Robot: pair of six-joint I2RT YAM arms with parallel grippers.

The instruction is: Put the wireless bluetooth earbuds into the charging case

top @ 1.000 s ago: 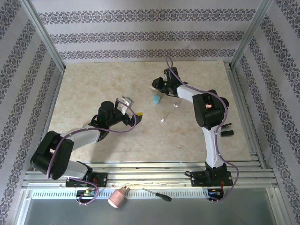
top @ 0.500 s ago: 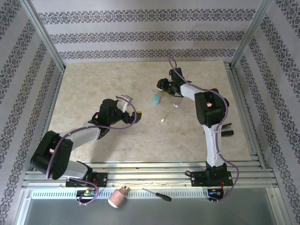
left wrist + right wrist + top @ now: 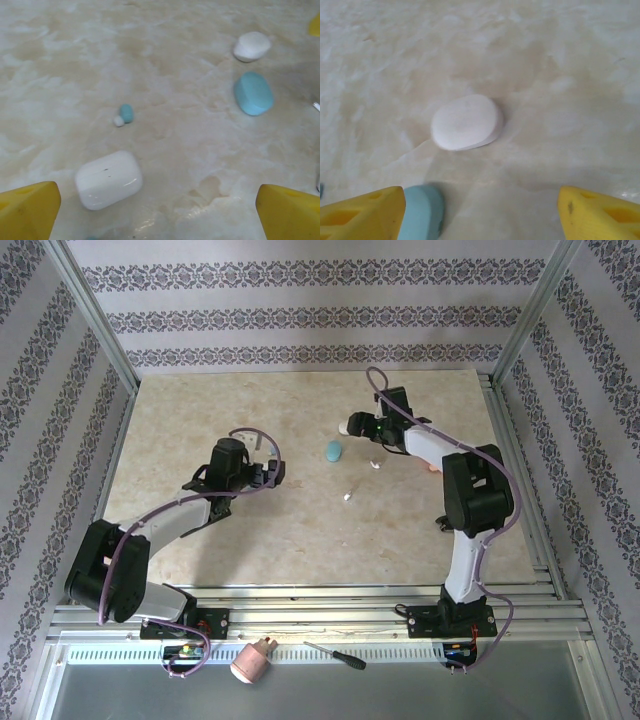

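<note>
Your left arm stretches low and forward from its base, the left gripper spread to its widest, yellow fingertips far apart. Your right arm rises, folds at the elbow and reaches inward, the right gripper parted, clasping nothing.

This is a robotics lab test cell, not a lived-in room. A left arm and a right arm are bolted to slotted aluminium rails at the near edge of the bench, and purple cables loop along them. Bare aluminium posts frame the cell. Flat panels of striped, patterned wallpaper stand beyond the left hand and the right hand and out to either side of them. The bench under the hands has a marble-look top. Behind the hands, past the arm bases, a screwdriver lies loose on a metal ledge.
</note>
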